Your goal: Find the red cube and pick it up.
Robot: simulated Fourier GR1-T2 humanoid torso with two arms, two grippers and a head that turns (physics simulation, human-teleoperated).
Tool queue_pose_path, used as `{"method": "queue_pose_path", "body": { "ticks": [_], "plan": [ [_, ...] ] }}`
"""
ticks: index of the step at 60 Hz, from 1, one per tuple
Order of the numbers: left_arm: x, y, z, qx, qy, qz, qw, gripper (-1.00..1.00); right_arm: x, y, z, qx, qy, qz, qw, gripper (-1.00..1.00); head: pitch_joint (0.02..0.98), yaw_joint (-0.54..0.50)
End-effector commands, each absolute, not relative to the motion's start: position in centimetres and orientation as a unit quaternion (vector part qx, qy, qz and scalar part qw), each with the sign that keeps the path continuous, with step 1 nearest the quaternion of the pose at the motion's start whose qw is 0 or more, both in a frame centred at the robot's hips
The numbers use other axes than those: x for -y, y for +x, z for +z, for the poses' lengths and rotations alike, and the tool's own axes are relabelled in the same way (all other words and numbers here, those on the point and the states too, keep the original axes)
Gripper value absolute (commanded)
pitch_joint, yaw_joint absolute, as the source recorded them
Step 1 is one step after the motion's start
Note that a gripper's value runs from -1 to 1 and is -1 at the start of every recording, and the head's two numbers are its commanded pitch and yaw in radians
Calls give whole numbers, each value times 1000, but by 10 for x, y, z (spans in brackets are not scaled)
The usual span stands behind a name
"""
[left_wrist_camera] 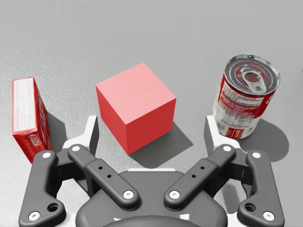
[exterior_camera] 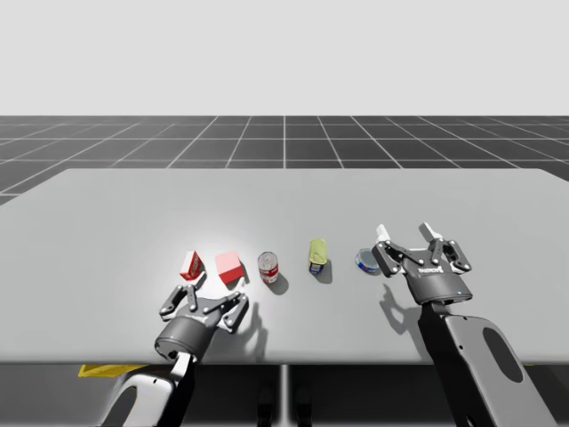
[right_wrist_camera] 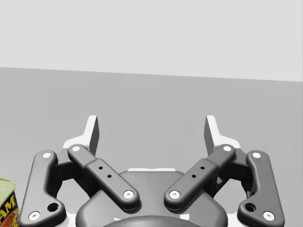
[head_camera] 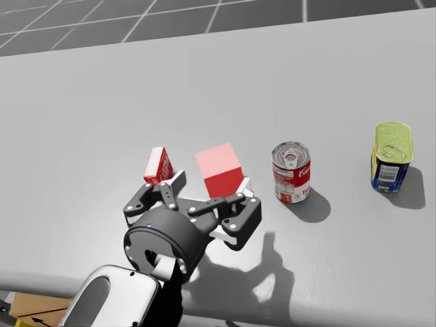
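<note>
The red cube (exterior_camera: 228, 266) (head_camera: 220, 169) (left_wrist_camera: 135, 106) rests on the grey table (exterior_camera: 107, 231), turned corner-on to my left hand. My left gripper (exterior_camera: 216, 290) (head_camera: 212, 182) (left_wrist_camera: 151, 127) hovers well above the table in front of it, open. The cube's near corner is still beyond and below the two fingertips, with no contact. My right gripper (exterior_camera: 407, 233) (right_wrist_camera: 151, 124) hovers open and empty over the table's right part, far from the cube.
A small red box (exterior_camera: 190, 264) (head_camera: 158, 165) (left_wrist_camera: 29, 118) stands just left of the cube. A red-and-white can (exterior_camera: 268, 267) (head_camera: 291, 172) (left_wrist_camera: 246, 97) stands just right of it. Further right are a yellow-topped tin (exterior_camera: 317, 255) (head_camera: 392, 156) (right_wrist_camera: 7, 208) and a blue can (exterior_camera: 367, 261) beside my right gripper.
</note>
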State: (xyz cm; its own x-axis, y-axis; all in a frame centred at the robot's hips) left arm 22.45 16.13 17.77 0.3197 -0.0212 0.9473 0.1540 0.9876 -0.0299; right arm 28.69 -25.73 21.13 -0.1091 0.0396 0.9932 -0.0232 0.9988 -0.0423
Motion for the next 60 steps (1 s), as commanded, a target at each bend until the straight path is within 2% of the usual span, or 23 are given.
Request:
{"method": "queue_pose_path", "body": {
  "ticks": [1,19,41,44,47,48,50,51,52,53,60],
  "plan": [
    [-155,243,169,567,-60,-38,821,-1000,257,287,211,745,-6,24,667,-1000,822,262],
    [-147,270,158,561,-12,4,827,-1000,258,287,212,746,-5,24,666,-1000,822,257],
    [-144,286,149,554,-3,22,833,-1000,258,287,212,745,-6,24,666,-1000,821,256],
    [-143,287,146,552,-3,20,834,-826,258,287,213,746,-5,24,666,-1000,821,255],
    [-141,287,142,549,-4,16,836,-382,258,287,212,745,-5,24,666,-1000,821,256],
    [-140,287,141,549,-4,13,836,-114,258,287,212,745,-6,25,666,-1000,821,256],
    [-140,287,139,548,-5,11,836,292,258,287,213,746,-5,24,666,-1000,821,255],
    [-140,287,138,548,-5,10,836,382,258,287,213,746,-5,24,666,-1000,822,255],
    [-139,287,137,547,-6,9,837,732,258,287,213,746,-5,24,666,-1000,821,255],
    [-139,287,136,546,-7,7,838,873,258,287,213,746,-5,24,666,-1000,821,255],
    [-138,285,135,547,-8,2,837,976,258,287,213,746,-4,24,665,-1000,816,254]
  ]
}}
